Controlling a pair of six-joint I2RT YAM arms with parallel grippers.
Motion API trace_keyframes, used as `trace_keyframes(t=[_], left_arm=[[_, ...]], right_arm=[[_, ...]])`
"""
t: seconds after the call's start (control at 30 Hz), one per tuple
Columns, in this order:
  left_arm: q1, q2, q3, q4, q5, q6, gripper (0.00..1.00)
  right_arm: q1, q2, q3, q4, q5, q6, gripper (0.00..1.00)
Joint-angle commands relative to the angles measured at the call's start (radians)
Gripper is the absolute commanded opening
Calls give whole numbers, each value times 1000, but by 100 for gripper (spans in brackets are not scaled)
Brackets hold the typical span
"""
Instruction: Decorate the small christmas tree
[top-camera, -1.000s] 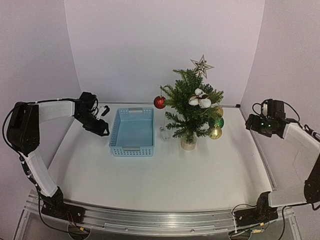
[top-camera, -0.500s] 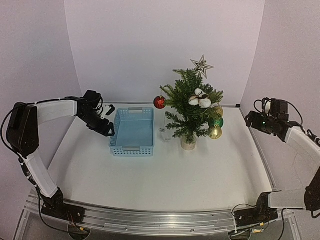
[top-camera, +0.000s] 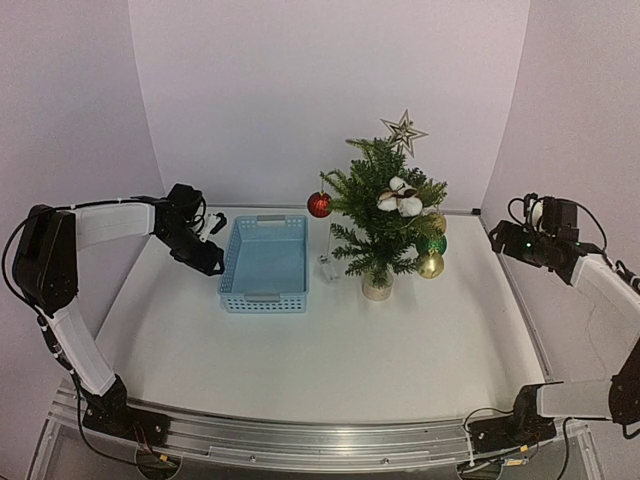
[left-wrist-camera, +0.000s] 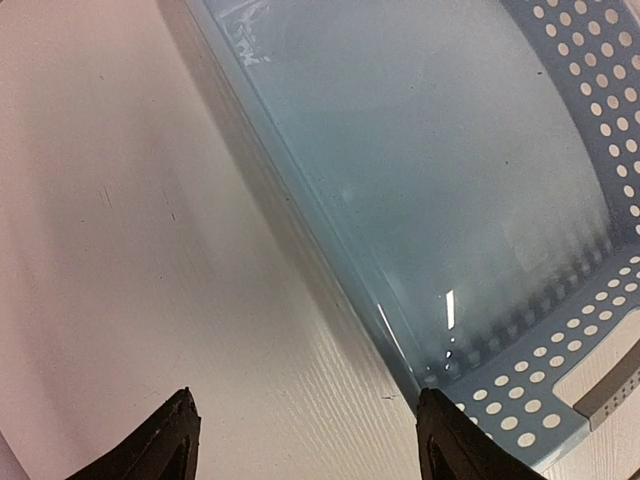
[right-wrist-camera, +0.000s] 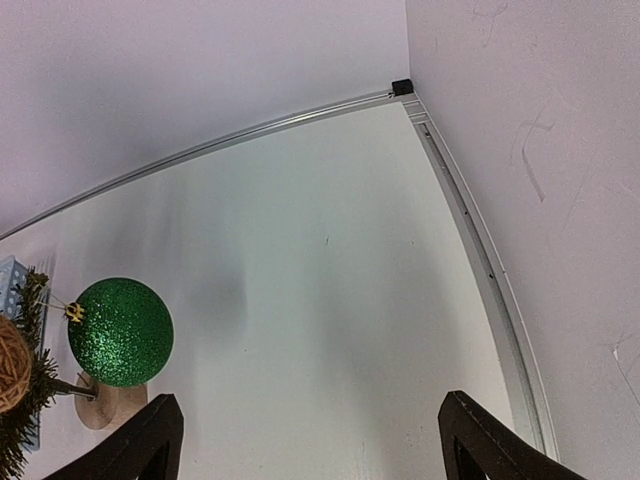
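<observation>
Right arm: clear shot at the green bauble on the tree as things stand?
Probably yes. The green bauble hangs on the right side of the tree, facing the right end effector, which is open, with only bare table between them.

Pale lilac walls (top-camera: 300, 90) close in the white table (top-camera: 330, 350) on 3 sides — back, left, right. An aluminium rail (top-camera: 300, 437) runs along its near edge; light is soft and even.

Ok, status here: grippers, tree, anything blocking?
Left gripper open, empty, over basket rim. Right gripper open, empty, right of small christmas tree. Tree decorated, star on top. Nothing blocking.
</observation>
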Motion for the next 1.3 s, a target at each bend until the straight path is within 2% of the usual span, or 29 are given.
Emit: trace_keyframes(t=[0.0,0.6,0.77,0.87,1.13,1.27], left_arm=[[-2,4,-16,18,-41,8,73],[0,-19,-10,15,-68,26,73],[-5,-39,40,-2,84,-6,75],[-23,-39,65,-12,110,-18,76],[-29,-15,43,11,83,-28,77],[-30,33,36,4,0,-22,77]], right_arm=[[-4,-6,-6,32,-16,-16,88],[-4,-10,-13,35,-25,-24,88],[-4,-15,-22,35,-32,-20,88],[-4,-22,-27,36,-34,-18,88],[-4,-29,-29,35,-40,-18,88],[-4,-26,-28,37,-40,-18,88]])
